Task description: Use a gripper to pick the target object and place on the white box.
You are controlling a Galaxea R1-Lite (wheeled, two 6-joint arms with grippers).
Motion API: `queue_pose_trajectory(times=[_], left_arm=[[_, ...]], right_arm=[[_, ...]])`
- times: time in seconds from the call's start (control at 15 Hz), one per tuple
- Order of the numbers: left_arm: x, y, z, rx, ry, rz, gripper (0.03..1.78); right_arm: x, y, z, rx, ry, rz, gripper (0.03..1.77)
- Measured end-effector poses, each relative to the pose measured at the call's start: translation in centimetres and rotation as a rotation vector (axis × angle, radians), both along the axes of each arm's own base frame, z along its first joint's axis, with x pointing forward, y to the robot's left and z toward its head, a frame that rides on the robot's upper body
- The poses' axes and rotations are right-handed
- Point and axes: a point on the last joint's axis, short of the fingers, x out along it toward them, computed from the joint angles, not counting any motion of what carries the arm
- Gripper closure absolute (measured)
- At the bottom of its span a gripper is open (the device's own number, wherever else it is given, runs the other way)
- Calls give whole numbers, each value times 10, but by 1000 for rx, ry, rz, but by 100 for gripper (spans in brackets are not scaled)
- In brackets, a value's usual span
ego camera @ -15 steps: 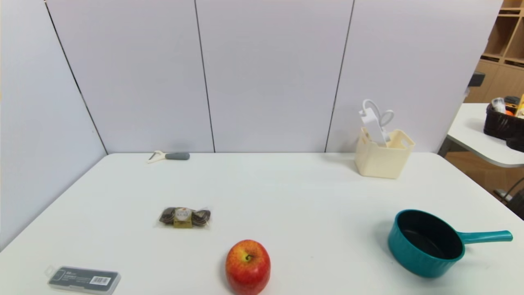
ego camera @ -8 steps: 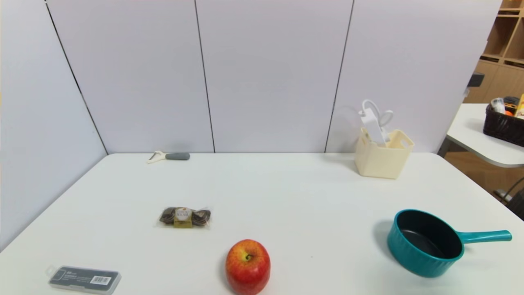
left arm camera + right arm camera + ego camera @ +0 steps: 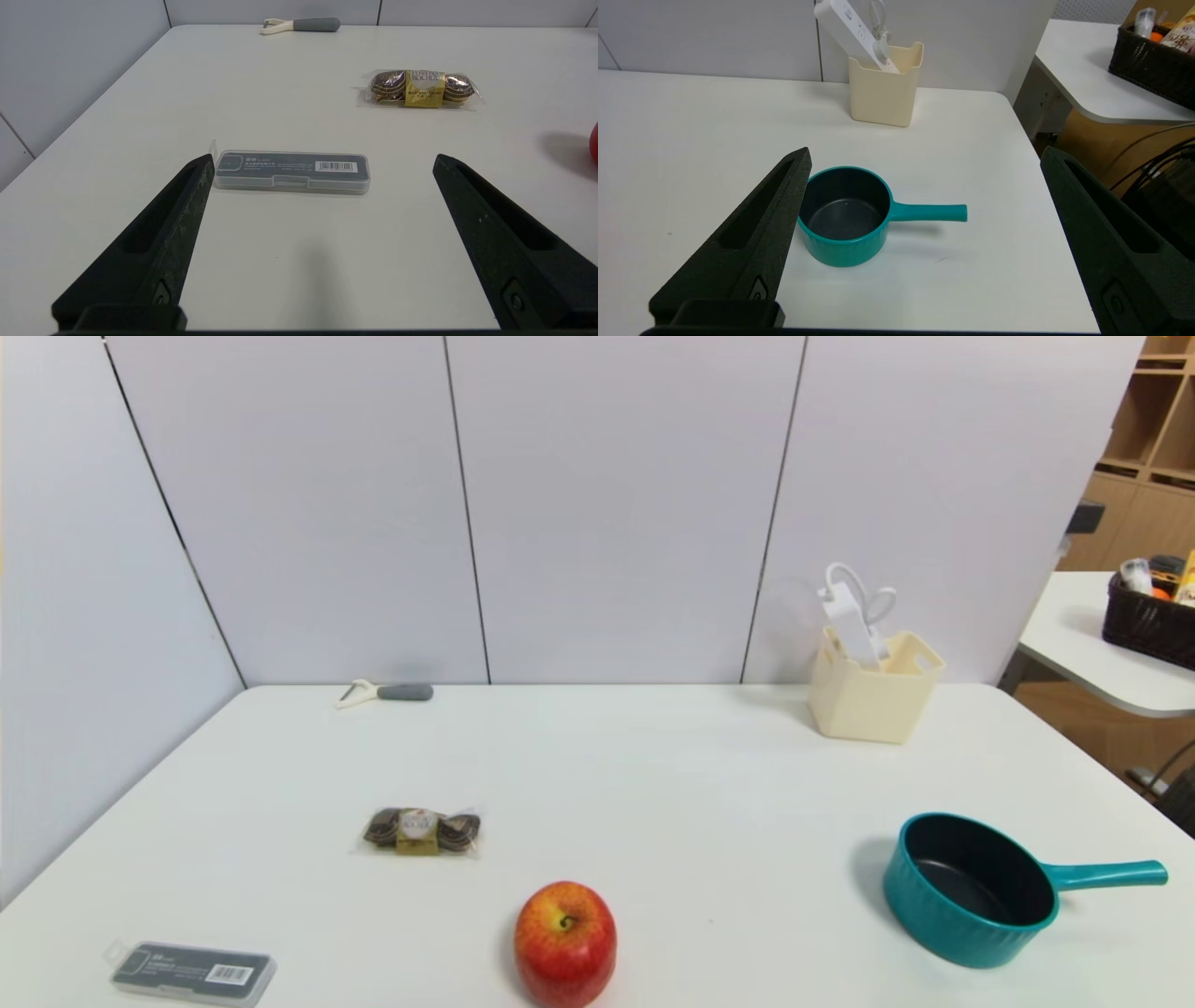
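1. Power strip [image 3: 851, 621]: stands tilted in the bin [image 3: 873, 700], its lower end inside and its upper end leaning out above the rim. Its cord [image 3: 873, 597] loops above the bin beside the strip.
2. Bin: on the table [image 3: 653, 775] at the far right, close to the back wall panels.
3. Right gripper [image 3: 924, 156]: seen only in its own wrist view, jaws spread wide, holding nothing. It hangs above the table over the near right area, with the saucepan [image 3: 845, 217] between its fingers in that view and the bin well beyond.
4. Left gripper [image 3: 322, 161]: seen only in its own wrist view, jaws spread wide, empty, low over the near left of the table. The grey case [image 3: 292, 170] lies flat just ahead of its fingers, not touched.
5. Other items on the table: apple [image 3: 565, 943] at the near centre; chocolate pack [image 3: 420, 831] left of centre; peeler [image 3: 387, 692] at the far left edge by the wall.
6. Neither arm appears in the head view.
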Motion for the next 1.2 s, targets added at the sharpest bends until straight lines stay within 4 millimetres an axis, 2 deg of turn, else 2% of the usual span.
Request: queue_pose_trajectory(times=[0.4,0.67,1.0,1.2], left_arm=[[0,0,0,0,0,0,12],[0,0,0,0,0,0,12],[0,0,0,0,0,0,12],[0,0,0,0,0,0,12]], right_arm=[[-13,-1,-47,-8,-82,-56,11],[-15,-1,-76,-12,-136,-60,10],[-16,-1,-95,-11,-115,8,10],[-17,-2,-121,-12,-87,7,10]])
